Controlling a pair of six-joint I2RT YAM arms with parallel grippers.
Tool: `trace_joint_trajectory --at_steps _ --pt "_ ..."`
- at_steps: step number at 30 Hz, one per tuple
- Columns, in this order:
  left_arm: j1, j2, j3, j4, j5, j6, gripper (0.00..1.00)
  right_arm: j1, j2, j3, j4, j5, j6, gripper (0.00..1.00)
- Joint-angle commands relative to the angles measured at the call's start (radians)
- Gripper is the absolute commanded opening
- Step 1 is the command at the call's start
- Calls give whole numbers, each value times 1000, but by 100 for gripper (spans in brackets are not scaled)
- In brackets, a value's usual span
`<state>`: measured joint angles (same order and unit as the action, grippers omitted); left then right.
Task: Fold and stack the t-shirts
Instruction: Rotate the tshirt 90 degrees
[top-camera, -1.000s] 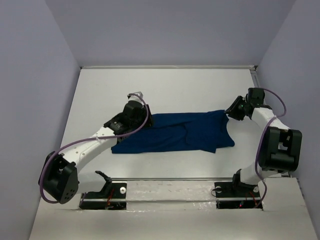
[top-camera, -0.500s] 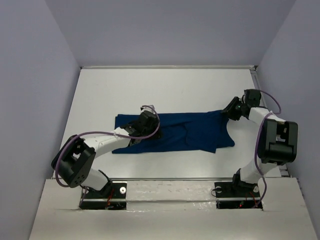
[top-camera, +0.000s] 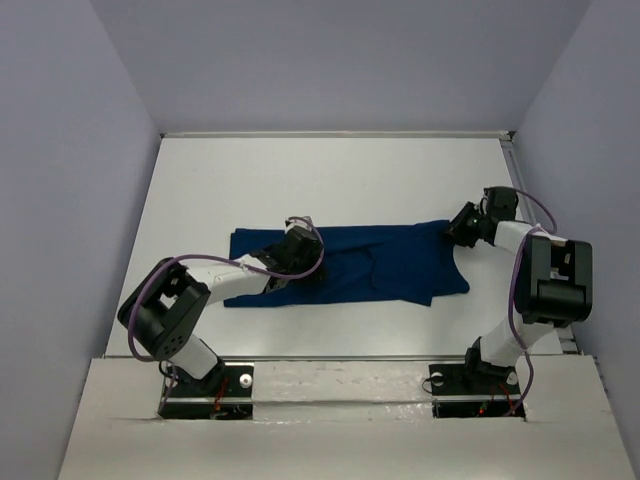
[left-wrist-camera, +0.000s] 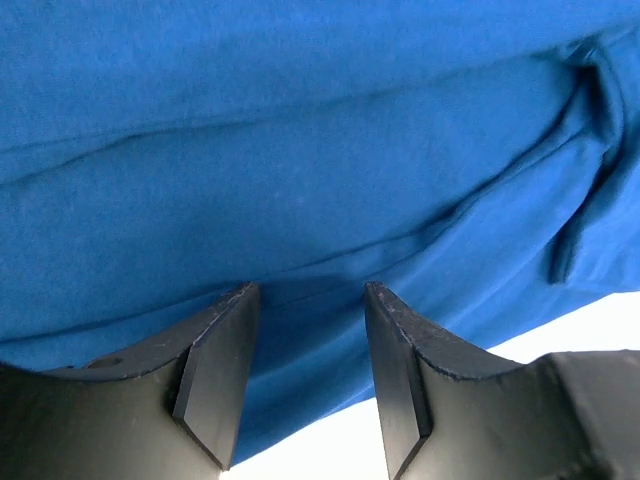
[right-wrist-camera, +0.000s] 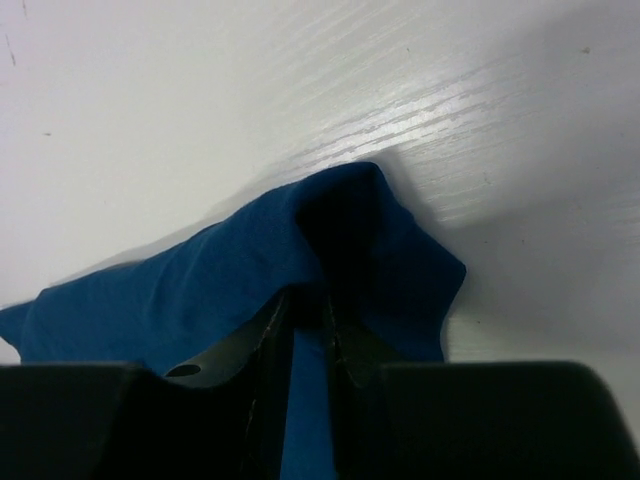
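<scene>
One dark blue t-shirt lies folded into a long strip across the middle of the white table; no print shows. My left gripper is low over the strip's left-middle part. It is open, and in the left wrist view the left gripper has its fingers astride the t-shirt near its front hem. My right gripper is at the shirt's far right corner. In the right wrist view the right gripper is shut on a bunched-up peak of the t-shirt.
Pale walls close in the table on the left, right and back. A metal rail with both arm bases runs along the near edge. Bare table lies behind and in front of the shirt.
My left arm came down over the shirt's left-middle part, shifting slightly toward its middle. My right gripper's jaws narrowed onto the shirt's corner and it shifted slightly nearer.
</scene>
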<state>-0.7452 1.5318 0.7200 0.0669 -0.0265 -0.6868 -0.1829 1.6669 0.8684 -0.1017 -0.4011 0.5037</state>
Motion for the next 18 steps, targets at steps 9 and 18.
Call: trace_joint_trajectory --at_steps 9,18 --pt "-5 56 -37 10 -3 -19 47 -3 -4 83 20 41 -11 0" --pt "-5 67 -65 1 -10 -13 47 -3 14 138 -3 71 -21 0"
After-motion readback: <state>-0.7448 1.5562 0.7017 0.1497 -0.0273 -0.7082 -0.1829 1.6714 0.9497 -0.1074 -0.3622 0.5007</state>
